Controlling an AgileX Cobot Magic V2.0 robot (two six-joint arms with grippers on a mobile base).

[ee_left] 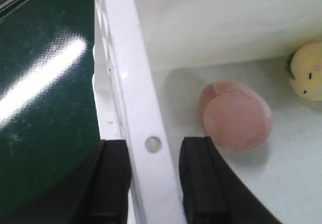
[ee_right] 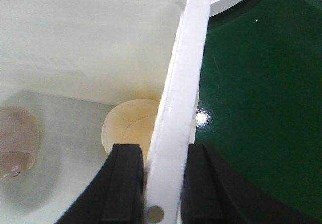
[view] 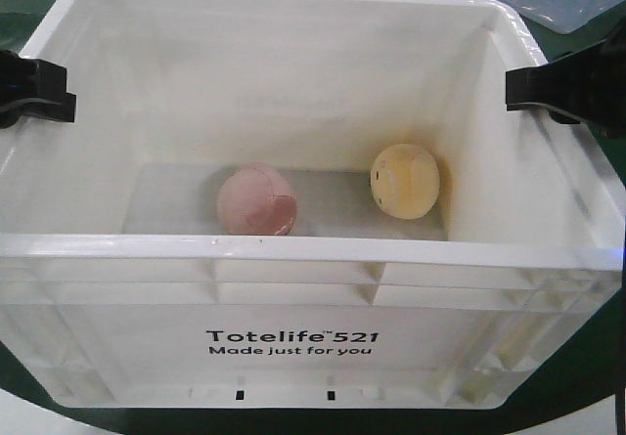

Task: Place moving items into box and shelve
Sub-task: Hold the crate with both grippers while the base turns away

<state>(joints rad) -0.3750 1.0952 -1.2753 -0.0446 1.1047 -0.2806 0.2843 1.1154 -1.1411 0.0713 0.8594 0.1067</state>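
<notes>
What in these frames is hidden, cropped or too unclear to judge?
- Front view: left gripper and right gripper are cut off by the frame edges; only black tips show on the box walls.
- Right wrist view: yellow ball is half hidden behind rim and jaws; pink ball is cropped and blurred.
- Left wrist view: yellow ball is cropped at the right edge.

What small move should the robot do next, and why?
Probably raise both arms together, slowly and level. The pink ball and yellow ball already lie in the box, and the left hand and right hand each grip a side rim.
</notes>
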